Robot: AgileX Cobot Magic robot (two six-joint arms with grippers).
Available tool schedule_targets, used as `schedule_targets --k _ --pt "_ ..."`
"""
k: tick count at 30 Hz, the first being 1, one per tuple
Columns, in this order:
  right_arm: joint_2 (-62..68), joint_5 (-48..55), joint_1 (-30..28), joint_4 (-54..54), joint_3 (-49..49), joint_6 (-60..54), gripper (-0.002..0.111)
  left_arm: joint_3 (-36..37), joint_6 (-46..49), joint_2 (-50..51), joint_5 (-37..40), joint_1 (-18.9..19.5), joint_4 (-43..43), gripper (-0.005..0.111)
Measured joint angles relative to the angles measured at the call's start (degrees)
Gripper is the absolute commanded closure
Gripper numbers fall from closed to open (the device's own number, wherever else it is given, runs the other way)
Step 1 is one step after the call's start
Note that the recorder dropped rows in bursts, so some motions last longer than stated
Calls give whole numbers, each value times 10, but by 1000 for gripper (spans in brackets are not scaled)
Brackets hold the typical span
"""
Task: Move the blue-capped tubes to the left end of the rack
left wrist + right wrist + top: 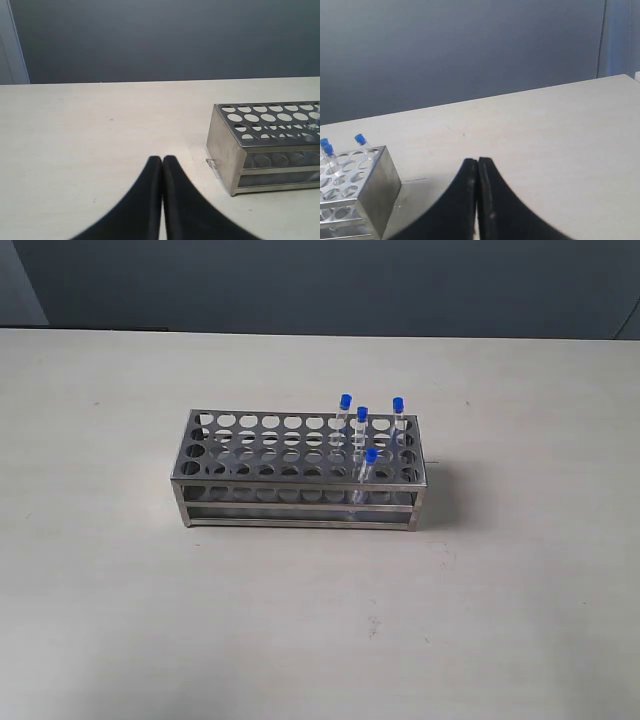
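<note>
No move is begun: the blue-capped tubes (371,456) are seated at the rack's (280,483) right end. The left tool (162,160) and right tool (478,161), pressed closed and empty, must be opened first.

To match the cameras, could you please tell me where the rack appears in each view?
Exterior: rack at picture centre, on the table.
Left wrist: rack at the picture's right edge, cut off.
Right wrist: rack in the picture's lower left corner, cut off.
Shared landmark: table's far edge against the dark wall.
</note>
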Motion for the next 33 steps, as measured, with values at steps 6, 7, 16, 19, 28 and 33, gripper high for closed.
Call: schedule_targets --k 6,7,16,19,28,33 --pt "0 -1 0 0 0 0 108 0 0 0 0 0 0 106" --pt "0 -7 0 0 0 0 108 0 0 0 0 0 0 106" --pt "0 -224 0 202 0 96 108 0 0 0 0 0 0 106" --pt "0 -284 0 226 0 101 108 0 0 0 0 0 0 106" --pt "-1 -411 0 276 0 124 108 0 0 0 0 0 0 106" --pt "35 -495 0 294 -34 123 108 0 0 0 0 0 0 106"
